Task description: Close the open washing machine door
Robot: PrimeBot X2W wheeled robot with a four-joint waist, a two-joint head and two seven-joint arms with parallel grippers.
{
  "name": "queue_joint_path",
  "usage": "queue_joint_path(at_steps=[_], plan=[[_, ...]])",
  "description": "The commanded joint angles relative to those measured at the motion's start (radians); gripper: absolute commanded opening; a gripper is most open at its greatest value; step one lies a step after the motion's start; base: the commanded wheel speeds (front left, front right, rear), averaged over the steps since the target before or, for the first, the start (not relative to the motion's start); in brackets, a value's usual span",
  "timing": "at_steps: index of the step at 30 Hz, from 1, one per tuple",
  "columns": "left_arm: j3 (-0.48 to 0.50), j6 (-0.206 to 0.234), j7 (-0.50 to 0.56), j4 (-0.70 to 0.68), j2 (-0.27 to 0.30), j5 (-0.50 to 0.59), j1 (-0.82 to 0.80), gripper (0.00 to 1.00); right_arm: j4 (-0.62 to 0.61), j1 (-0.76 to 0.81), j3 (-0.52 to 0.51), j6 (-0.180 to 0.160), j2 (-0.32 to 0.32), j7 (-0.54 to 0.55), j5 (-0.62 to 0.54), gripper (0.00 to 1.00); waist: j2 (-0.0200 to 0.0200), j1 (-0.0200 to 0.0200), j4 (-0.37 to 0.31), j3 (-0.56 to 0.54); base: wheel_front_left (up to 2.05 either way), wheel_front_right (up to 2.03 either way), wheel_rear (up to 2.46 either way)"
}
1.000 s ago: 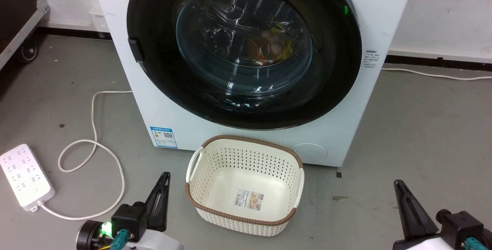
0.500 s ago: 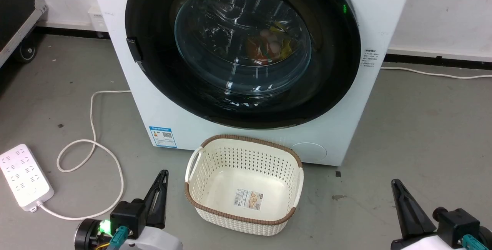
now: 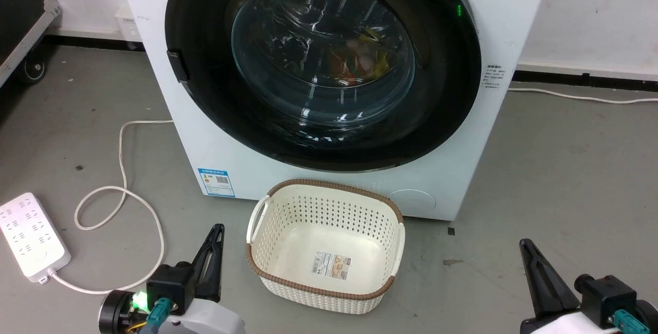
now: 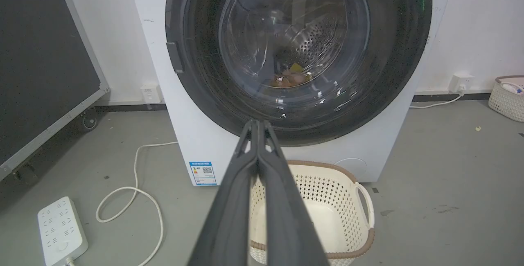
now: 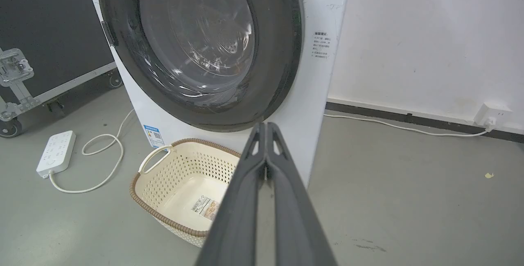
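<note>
The washing machine door, round with a glossy black rim and a bulging glass window, lies flat against the white machine's front. Coloured laundry shows through the glass. In the left wrist view the door faces me squarely, and in the right wrist view the door appears at an angle. My left gripper is shut and empty, low over the floor left of the basket, well short of the door. My right gripper is shut and empty at the lower right. Their closed fingers also rise as the left gripper and right gripper.
A cream perforated basket with a brown rim stands empty on the floor just before the machine, between my grippers. A white power strip and its looped cable lie at the left. A black wheeled case stands further left.
The head camera has shifted slightly, so the whole scene sits a bit further left. Both grippers show a little higher in the view. The door looks the same.
</note>
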Motion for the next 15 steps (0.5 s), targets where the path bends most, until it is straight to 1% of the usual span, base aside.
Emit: queue_joint_path(at_steps=[1,15], plan=[[0.007,0.006,0.008,-0.007,-0.003,0.010,0.006,0.00,-0.009,-0.020,0.003,0.000,0.001,0.006,-0.007,0.00,-0.0001,0.0000,0.000,0.000,0.00,0.00,0.00],[0.023,0.008,0.037,-0.027,-0.013,0.022,0.008,0.00,-0.018,-0.029,0.012,0.000,0.002,0.031,-0.014,0.00,-0.0001,0.0000,-0.004,0.003,0.00,0.00,0.00]])
